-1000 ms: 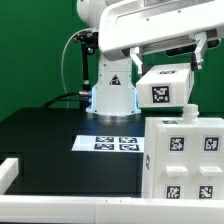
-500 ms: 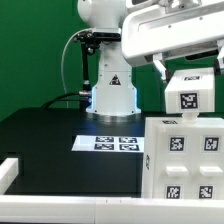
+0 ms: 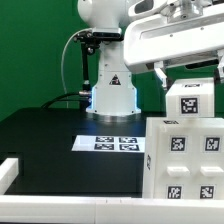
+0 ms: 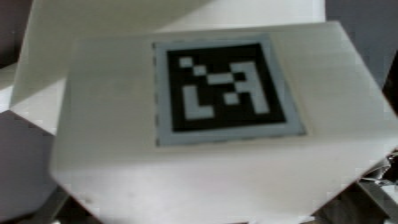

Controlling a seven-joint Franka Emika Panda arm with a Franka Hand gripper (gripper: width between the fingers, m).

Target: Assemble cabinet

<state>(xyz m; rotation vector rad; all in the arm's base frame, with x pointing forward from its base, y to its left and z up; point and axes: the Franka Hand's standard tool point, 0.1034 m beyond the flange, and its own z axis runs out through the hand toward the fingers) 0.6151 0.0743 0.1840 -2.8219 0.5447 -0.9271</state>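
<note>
Jaws (image 3: pixel 190 72) closed on a wide, small white tagged panel block (image 3: pixel 189 100), held between them just above the white boxy cabinet body (image 3: pixel 185 158). Risk: tilted block catches the body's top edge, slips.

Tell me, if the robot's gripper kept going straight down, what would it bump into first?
Probably the cabinet body. The gripper points down and holds a white tagged panel, so that panel would touch the cabinet's top first. How well they line up in depth is unclear.
</note>
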